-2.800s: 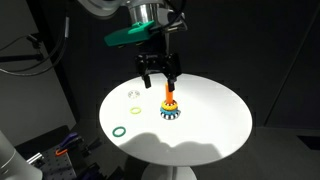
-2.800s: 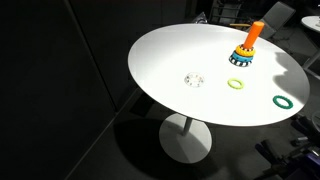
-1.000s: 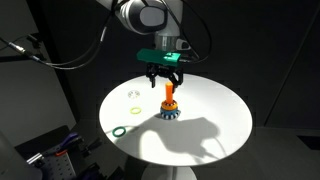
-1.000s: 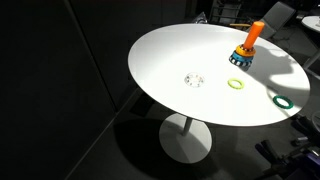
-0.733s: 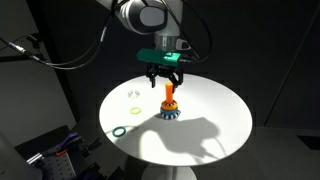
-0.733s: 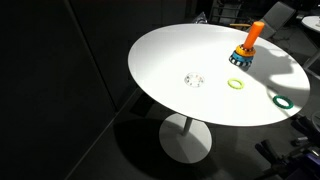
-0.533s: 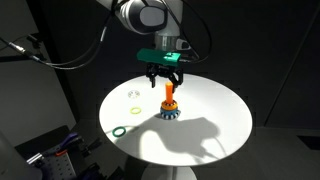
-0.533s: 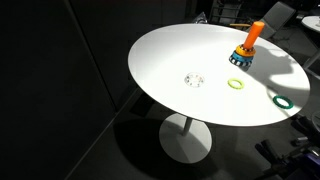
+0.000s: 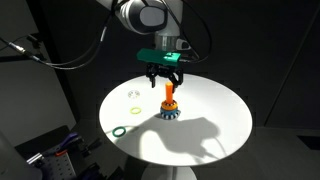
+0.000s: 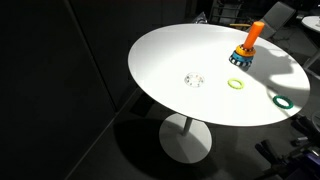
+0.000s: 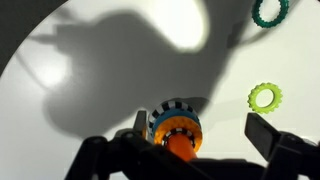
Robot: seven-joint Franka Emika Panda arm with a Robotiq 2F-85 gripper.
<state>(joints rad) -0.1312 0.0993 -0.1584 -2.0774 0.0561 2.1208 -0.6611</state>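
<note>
An orange peg with stacked rings, a black-and-white checkered one at the bottom (image 9: pixel 169 104) (image 10: pixel 245 47) (image 11: pixel 175 128), stands on the round white table (image 9: pixel 200 125) (image 10: pixel 170 60). My gripper (image 9: pixel 166 79) (image 11: pixel 195 140) hovers open and empty straight above the peg, fingers well above its top. A yellow-green toothed ring (image 10: pixel 237 84) (image 11: pixel 265 97) (image 9: pixel 133 96) lies near the peg. A dark green ring (image 9: pixel 120 130) (image 10: pixel 284 100) (image 11: pixel 269 11) lies near the table edge. A small clear toothed ring (image 10: pixel 194 79) (image 9: pixel 134 108) lies further off.
The table stands on a single pedestal (image 10: pixel 186 135) in a dark room. Cluttered equipment (image 9: pixel 55 155) sits beside the table low down. The arm's shadow falls across the tabletop (image 9: pixel 190 125).
Since 2.8 s ago the arm has swung and the gripper has settled over the peg; nothing has moved during the last second.
</note>
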